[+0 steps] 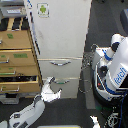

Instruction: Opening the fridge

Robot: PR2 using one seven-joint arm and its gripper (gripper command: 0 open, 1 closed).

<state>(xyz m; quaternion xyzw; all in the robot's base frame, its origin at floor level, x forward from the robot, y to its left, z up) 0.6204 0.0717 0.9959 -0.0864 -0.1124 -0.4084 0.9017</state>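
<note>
The fridge stands in the middle of the exterior view, tall and white, with its upper door shut and a small green sticker near the top. Below the door are two drawers, each with a silver handle. At the exterior view's left, touching its side, is a tan wooden cabinet. The arm comes from the lower edge and its pincer is near the lower left corner of the fridge, beside the bottom drawer. The picture is too blurred to tell how far the pincer is open; it seems to hold nothing. I judge the door is stiff, heavy and smooth, held by a seal, so the hold should be at the door's free edge, followed by a steady pull.
</note>
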